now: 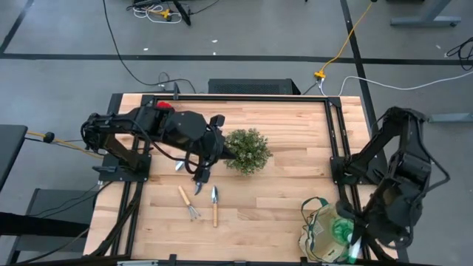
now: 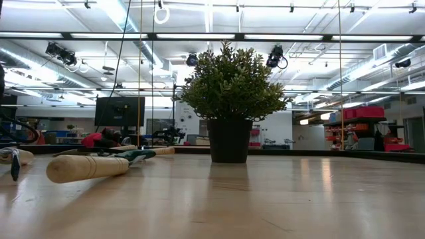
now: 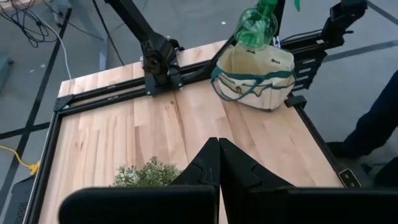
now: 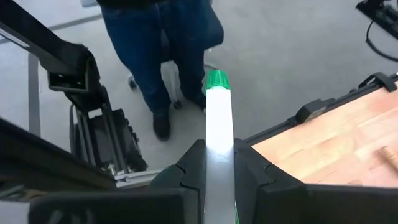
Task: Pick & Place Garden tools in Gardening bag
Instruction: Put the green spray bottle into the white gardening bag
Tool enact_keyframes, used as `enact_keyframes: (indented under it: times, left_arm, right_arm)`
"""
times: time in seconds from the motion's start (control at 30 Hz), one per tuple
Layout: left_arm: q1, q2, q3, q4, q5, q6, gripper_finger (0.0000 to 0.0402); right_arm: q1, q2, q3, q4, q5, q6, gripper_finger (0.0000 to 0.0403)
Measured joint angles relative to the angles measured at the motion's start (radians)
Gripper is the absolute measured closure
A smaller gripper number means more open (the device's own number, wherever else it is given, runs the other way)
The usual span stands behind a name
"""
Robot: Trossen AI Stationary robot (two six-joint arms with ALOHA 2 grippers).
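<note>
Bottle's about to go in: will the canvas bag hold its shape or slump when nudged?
The bag stands open-mouthed by itself, so it is probably semi-stiff. Its soft canvas walls would likely dent if pushed. Sitting near the edge of the table, it could slide off.

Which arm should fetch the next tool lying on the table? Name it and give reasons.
Left. Its claw, shut and empty, hangs high up, nearer to the trowel and small rake. The right claw is busy, shut on the green spray bottle over the gardening bag.
</note>
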Motion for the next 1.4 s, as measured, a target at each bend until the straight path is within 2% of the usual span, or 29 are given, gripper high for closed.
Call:
enact_keyframes:
  times: [0.37,0.7,0.93,1.1,1.4]
  left_arm:
    - [-0.023,0.000,0.000,-0.001,0.025,0.050,0.0401]
    - [-0.025,0.000,0.000,-0.001,0.037,0.051,0.0401]
    - [-0.045,0.000,0.000,0.000,0.038,0.128,0.0401]
    - [-0.045,0.000,0.000,0.012,0.040,0.075,0.0401]
    - [-0.045,0.000,0.000,0.081,0.037,0.070,0.0401]
  right_arm:
    - [-0.008,0.128,-0.001,0.092,0.025,0.055,0.0355]
    - [-0.014,0.140,-0.001,0.105,0.043,0.117,0.0355]
    - [-0.014,0.140,-0.001,0.054,0.020,0.031,0.0355]
    - [-0.014,0.139,-0.001,0.038,-0.004,-0.019,0.0355]
    - [-0.014,0.139,-0.001,0.049,-0.011,-0.065,0.0355]
